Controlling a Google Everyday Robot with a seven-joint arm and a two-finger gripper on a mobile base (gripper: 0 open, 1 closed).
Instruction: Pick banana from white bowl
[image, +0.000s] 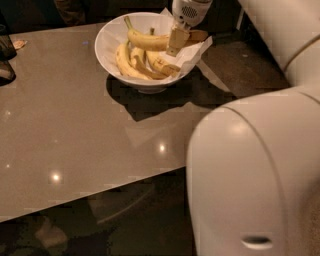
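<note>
The pincer (173, 46) is seen over the right side of the white bowl (103, 44), hanging from the wrist at the top edge of the view. It is closed on the banana (147, 41), with one tan finger (175, 38) laid across the front of the fruit. The banana is stretched across the far half of the bowl, its greenish stem toward the left rim and its brown tip past the pincer on the right. Shorter bananas (129, 62) are heaped below it on white paper (199, 49). Whether it touches them cannot be told. The bowl is set on the tabletop (75, 125), and the foreground is filled by the white arm (250, 175).
</note>
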